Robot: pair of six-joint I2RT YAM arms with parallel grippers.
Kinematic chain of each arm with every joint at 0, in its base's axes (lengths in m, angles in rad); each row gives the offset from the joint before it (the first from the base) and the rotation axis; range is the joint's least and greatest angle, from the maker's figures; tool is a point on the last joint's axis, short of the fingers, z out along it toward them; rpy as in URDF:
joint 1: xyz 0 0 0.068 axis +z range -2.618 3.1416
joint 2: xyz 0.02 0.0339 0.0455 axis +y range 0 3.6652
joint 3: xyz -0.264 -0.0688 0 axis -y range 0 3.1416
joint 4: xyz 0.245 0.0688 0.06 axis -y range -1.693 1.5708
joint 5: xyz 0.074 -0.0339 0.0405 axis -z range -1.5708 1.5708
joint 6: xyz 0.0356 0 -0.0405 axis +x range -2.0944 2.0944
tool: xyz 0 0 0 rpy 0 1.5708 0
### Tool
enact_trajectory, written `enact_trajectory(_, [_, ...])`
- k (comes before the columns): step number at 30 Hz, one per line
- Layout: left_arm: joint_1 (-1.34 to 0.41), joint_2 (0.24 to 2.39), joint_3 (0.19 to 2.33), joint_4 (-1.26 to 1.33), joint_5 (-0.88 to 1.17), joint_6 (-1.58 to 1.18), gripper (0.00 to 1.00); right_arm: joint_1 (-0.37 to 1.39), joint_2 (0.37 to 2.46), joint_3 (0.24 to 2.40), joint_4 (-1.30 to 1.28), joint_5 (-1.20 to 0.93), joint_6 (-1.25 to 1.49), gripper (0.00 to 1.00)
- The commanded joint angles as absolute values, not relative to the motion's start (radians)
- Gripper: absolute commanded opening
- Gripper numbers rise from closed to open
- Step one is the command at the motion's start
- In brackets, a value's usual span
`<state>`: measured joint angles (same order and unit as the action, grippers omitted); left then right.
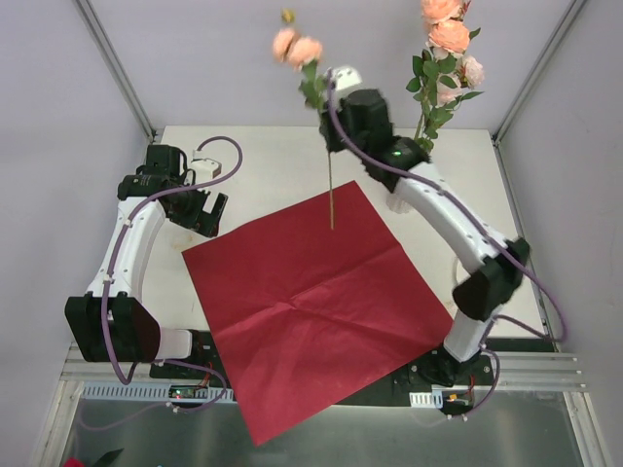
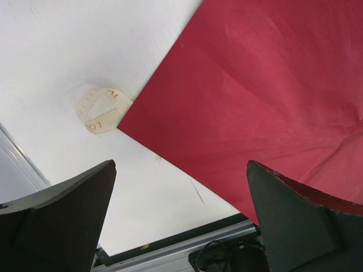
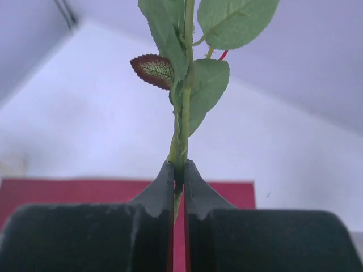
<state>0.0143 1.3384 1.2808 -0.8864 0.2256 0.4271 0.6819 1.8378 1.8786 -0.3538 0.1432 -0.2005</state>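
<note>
At upper centre of the top view, the right gripper [image 3: 178, 170] is clamped on a rose [image 1: 331, 199] by its stem — held upright, its lower tip over the far corner of the red paper [image 1: 311, 311]. At left, the left gripper [image 2: 180, 170] hovers with fingers apart above the paper's left corner — near a tape ring [image 2: 101, 109] on the surface [image 1: 263, 156].

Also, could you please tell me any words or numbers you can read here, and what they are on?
"AL": gold letters on the cream paper band by the red paper corner.
"07": lower on that band, partly curled, uncertain.
Band's other print: too faint to read.
No text on the flower stem.
</note>
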Motion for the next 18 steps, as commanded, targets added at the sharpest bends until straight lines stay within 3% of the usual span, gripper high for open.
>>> enact_trajectory(1, [0.017,1.305,1.295,-0.885,0.222,0.419,0.99,0.621,1.571,1.854,-0.031,0.144,-0.348,0.01])
enact_trajectory(4, [0.018,1.302,1.299,-0.887,0.224,0.417,0.99,0.574,1.427,1.688,0.336,0.158,-0.467,0.01])
enact_trajectory(7, [0.018,1.305,1.305,-0.887,0.225,0.417,0.99,0.522,1.368,1.595,0.496,0.204,-0.576,0.01])
enact_trajectory(18, [0.018,1.327,1.347,-0.888,0.216,0.426,0.99,0.393,1.338,1.398,0.778,0.357,-0.727,0.01])
